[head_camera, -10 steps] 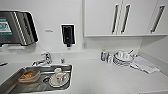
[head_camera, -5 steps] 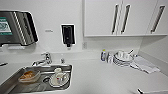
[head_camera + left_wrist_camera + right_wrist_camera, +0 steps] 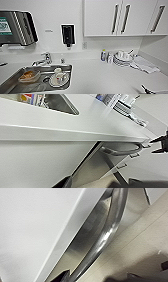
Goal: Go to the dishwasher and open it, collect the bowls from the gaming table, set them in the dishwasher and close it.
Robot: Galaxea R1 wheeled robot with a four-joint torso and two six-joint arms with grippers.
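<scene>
Since the right wrist camera sits right up against the dishwasher's handle (image 3: 110,235), I judge I'm at the opening step. Handle: curved bar, polished metal, bright glare along it, standing off a brushed steel door (image 3: 85,240) below the white bench edge. Left wrist view puts the same handle (image 3: 120,150) under the bench lip (image 3: 75,135), door looking slightly ajar there, not sure. Right jaws: can't tell apart or together, nor whether they touch the bar. Left jaws: apart. Up on the bench (image 3: 100,75): steel sink (image 3: 15,82) at the left end holding dirty dishes, faucet (image 3: 45,59) behind it, stacked plates (image 3: 122,60) toward the back right corner, cloth (image 3: 145,65) beside them.
</scene>
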